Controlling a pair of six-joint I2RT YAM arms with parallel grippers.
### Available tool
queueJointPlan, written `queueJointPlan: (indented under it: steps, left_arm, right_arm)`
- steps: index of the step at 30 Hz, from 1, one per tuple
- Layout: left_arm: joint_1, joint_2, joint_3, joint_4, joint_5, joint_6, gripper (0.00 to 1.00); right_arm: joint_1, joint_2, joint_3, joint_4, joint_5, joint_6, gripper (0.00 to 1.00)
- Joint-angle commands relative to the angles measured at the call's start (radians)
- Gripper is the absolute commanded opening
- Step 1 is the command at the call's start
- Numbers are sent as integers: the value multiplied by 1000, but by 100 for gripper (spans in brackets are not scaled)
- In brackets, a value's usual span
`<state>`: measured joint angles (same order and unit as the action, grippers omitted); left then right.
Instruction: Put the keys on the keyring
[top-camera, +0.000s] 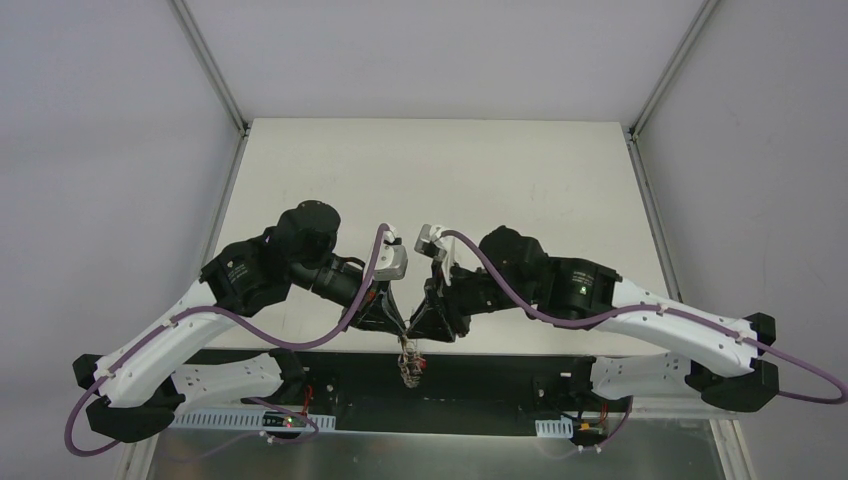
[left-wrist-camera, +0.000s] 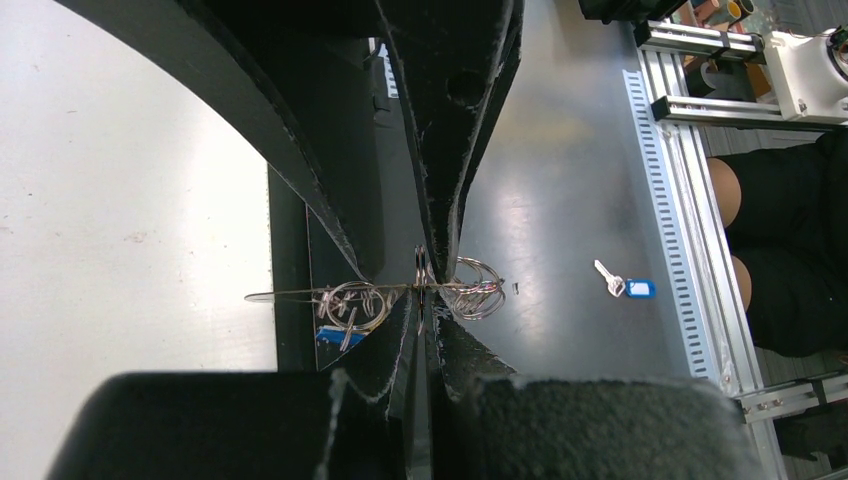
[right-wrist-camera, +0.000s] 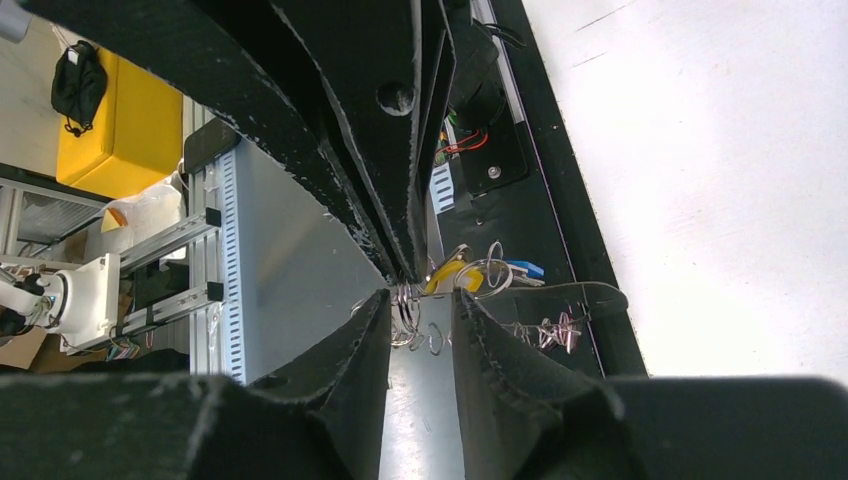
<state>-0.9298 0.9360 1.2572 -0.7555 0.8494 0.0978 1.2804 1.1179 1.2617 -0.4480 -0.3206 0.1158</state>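
Both grippers meet nose to nose on the keyring, high over the near edge.

Nearest of all, a loose key (left-wrist-camera: 612, 281) with a blue tag lies flat on the dark plate (left-wrist-camera: 560, 200), beside the slotted metal rail (left-wrist-camera: 672, 200) and well apart from the action. Just past it, the keyring (left-wrist-camera: 470, 287) hangs over that plate. The left gripper (left-wrist-camera: 425, 292) has its jaws pressed together, pinching the thin wire of the loop, with small rings bunched to either side. Facing it, the right gripper (right-wrist-camera: 421, 305) has its jaws partly spread, with a cluster of ring coils sitting in the gap. Whether its pads touch them, I cannot tell. A yellow tag (right-wrist-camera: 445, 276) and a second blue tag (right-wrist-camera: 526, 268) dangle just beyond those tips. Farther out stretches the white table (top-camera: 500, 190).
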Motion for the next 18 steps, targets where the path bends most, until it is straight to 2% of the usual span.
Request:
queueJointPlan:
  steps: [1, 6, 9, 13, 18]
  left_arm:
    - [-3, -14, 39, 23, -3, 18, 0]
    - [-3, -10, 39, 22, -5, 18, 0]
    - [-3, -11, 38, 24, -7, 20, 0]
    - [-4, -15, 33, 28, -9, 18, 0]
    - [-3, -73, 9, 74, 17, 31, 0]
  right_arm:
    - [3, 2, 9, 37, -17, -9, 29]
    - [9, 6, 4, 38, -24, -19, 20]
    - [12, -1, -8, 56, -31, -27, 0]
    - [21, -45, -52, 125, -20, -43, 0]
    - [69, -104, -112, 180, 73, -87, 0]
